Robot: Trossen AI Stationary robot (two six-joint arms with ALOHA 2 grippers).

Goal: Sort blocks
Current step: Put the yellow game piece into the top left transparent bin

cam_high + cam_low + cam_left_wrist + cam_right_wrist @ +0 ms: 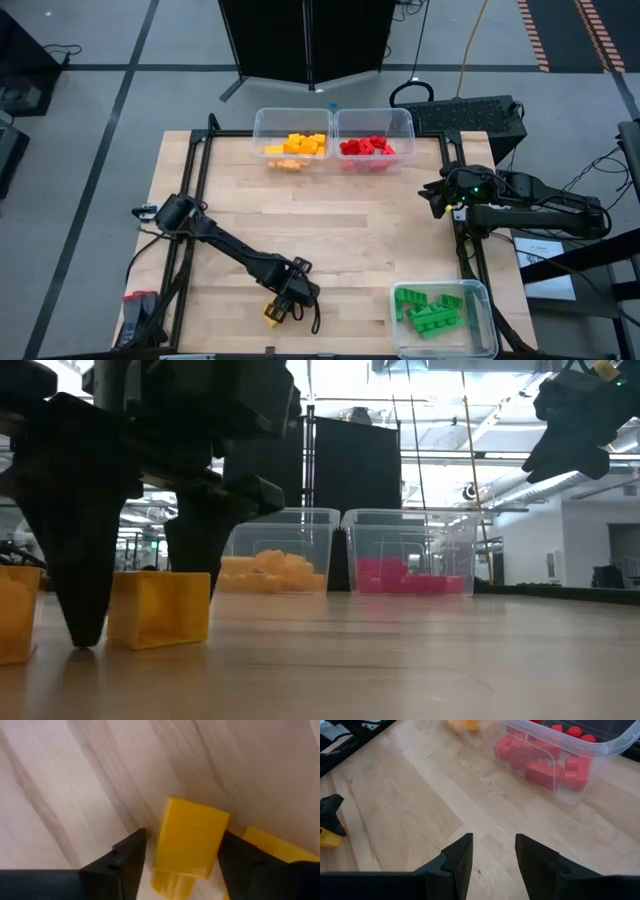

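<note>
A yellow block (190,840) lies on the wooden table near its near edge, seen in the high view as a yellow block (272,315) under the left arm. My left gripper (182,862) points down over it, open, one finger on each side of the block. A second yellow block (280,847) lies just beside it. In the low view the block (160,610) stands on the table between the dark fingers (80,560). My right gripper (492,855) waits open above the table's right side (435,195), with nothing between its fingers. My left gripper comes at the yellow block from above, pointing down, with a finger (125,862) on one side and the other finger on the opposite side (220,845). Whether either finger touches the block I cannot tell. The block rests on the table.
At the far edge stand two clear bins side by side, one with yellow blocks (292,145) and one with red blocks (370,147). A clear bin with green blocks (435,310) stands at the near right corner. Bare wood lies in the middle of the table (340,230).
</note>
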